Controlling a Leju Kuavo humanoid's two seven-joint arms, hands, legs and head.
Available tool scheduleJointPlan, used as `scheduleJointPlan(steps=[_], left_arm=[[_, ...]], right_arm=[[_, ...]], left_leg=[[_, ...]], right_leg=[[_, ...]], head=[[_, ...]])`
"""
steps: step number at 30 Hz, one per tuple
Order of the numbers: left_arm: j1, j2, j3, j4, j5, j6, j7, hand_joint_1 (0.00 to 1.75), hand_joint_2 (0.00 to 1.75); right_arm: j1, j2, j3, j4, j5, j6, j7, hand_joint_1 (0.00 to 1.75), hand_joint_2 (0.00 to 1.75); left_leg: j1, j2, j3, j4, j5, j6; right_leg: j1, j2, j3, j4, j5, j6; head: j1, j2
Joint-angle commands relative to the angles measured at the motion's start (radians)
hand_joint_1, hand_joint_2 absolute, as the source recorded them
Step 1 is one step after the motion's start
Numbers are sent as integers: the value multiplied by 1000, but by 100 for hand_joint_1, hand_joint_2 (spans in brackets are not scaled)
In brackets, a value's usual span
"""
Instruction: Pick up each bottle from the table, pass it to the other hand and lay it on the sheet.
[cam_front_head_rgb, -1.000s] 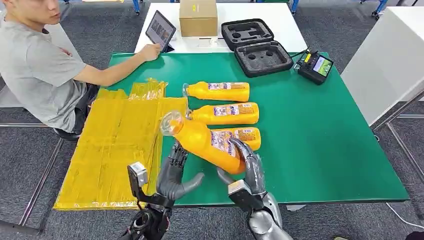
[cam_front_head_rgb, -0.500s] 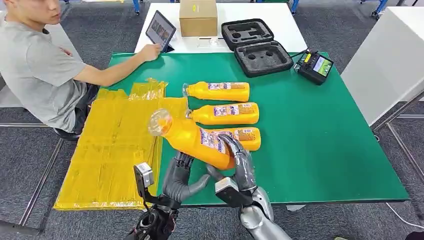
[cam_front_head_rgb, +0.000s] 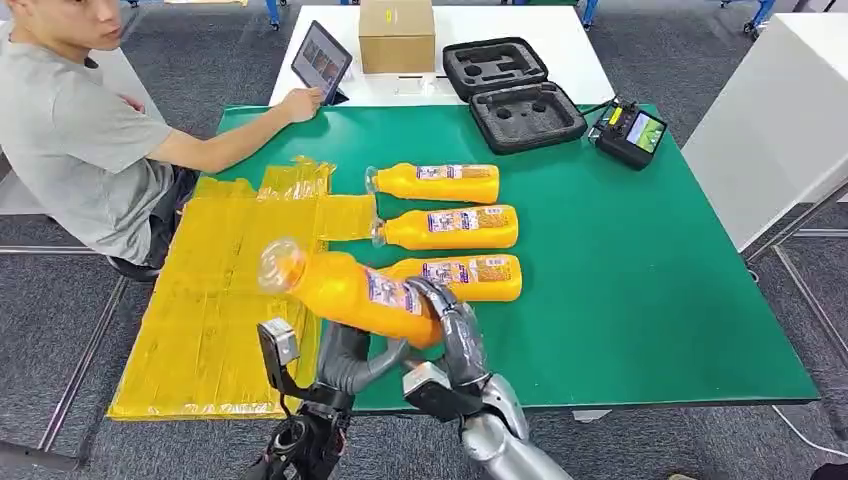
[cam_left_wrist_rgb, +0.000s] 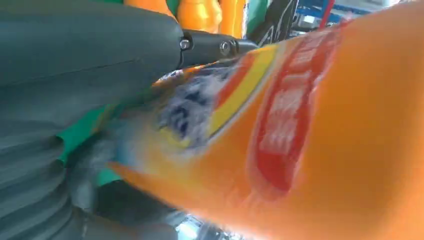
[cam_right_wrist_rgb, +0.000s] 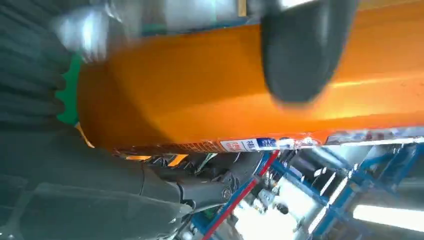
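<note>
My right hand (cam_front_head_rgb: 452, 332) grips an orange juice bottle (cam_front_head_rgb: 345, 295) by its base end and holds it tilted in the air, its clear cap over the edge of the yellow sheet (cam_front_head_rgb: 220, 300). Just under the bottle is my left hand (cam_front_head_rgb: 350, 362), its thumb spread towards the right hand and its fingers hidden behind the bottle. The left wrist view has the bottle's label (cam_left_wrist_rgb: 320, 140) close against that hand. In the right wrist view a dark finger (cam_right_wrist_rgb: 300, 50) wraps over the bottle (cam_right_wrist_rgb: 200, 100). Three more orange bottles (cam_front_head_rgb: 440, 183) (cam_front_head_rgb: 455, 227) (cam_front_head_rgb: 485, 275) lie side by side on the green table (cam_front_head_rgb: 620, 280).
A person in a grey shirt (cam_front_head_rgb: 80, 150) sits at the left with a hand at a tablet (cam_front_head_rgb: 320, 60). Behind the green table stand a cardboard box (cam_front_head_rgb: 396, 35) and an open black foam case (cam_front_head_rgb: 510, 95). A controller (cam_front_head_rgb: 628, 132) lies at the back right.
My right hand has carried the bottle leftward, further over the left hand. The bottle's cap now reaches over the yellow sheet.
</note>
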Motion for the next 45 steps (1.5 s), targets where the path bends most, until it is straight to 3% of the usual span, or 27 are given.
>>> scheduleJointPlan(steps=[1,17,18,37,38,39,40,41,45], left_arm=[[-30,14,41,-6,15,7,5,0,175],[-39,18,16,-26,32,-8,19,0,175],[-40,18,3,-14,30,-13,20,175,175],[-66,14,-40,37,56,-20,23,175,175],[-71,13,-44,41,56,-19,23,175,175],[-71,13,-44,41,56,-19,23,175,175],[-71,13,-44,41,56,-19,23,175,175],[-71,9,-36,47,57,-18,23,175,175],[-72,27,-28,23,21,28,5,175,175]], right_arm=[[-25,-12,50,89,-26,-19,0,175,175],[-3,-15,8,82,-17,-34,0,175,175],[-3,-11,3,85,-12,-34,0,175,175],[-7,11,-25,119,53,-34,0,171,175],[-7,21,-40,130,70,-34,0,162,175],[-7,21,-40,130,70,-34,0,140,175],[-7,21,-40,130,70,-34,0,79,175],[-6,28,-46,143,75,-34,0,2,175],[-13,32,-41,166,29,-34,0,0,175]], left_leg=[[1,-1,3,0,-1,-2],[0,-1,1,0,0,-1],[1,-1,2,0,-1,-2],[1,-1,3,0,-1,-2],[1,-1,2,0,-1,-1],[1,-2,3,0,-1,-2],[1,-1,3,0,-1,-2],[1,-1,2,0,0,-1],[1,-1,3,0,-1,-2]], right_leg=[[1,1,3,-1,-1,-2],[0,0,1,-1,0,-1],[1,0,2,-1,-1,-1],[1,0,3,-1,-1,-1],[1,0,2,-1,-1,-1],[1,0,3,-1,-1,-2],[1,0,3,-1,-1,-1],[0,0,2,-1,-1,-1],[1,1,3,-1,-1,-2]], head=[[0,0],[0,0],[0,0],[0,0],[0,0],[0,0],[0,0],[0,0],[0,0]])
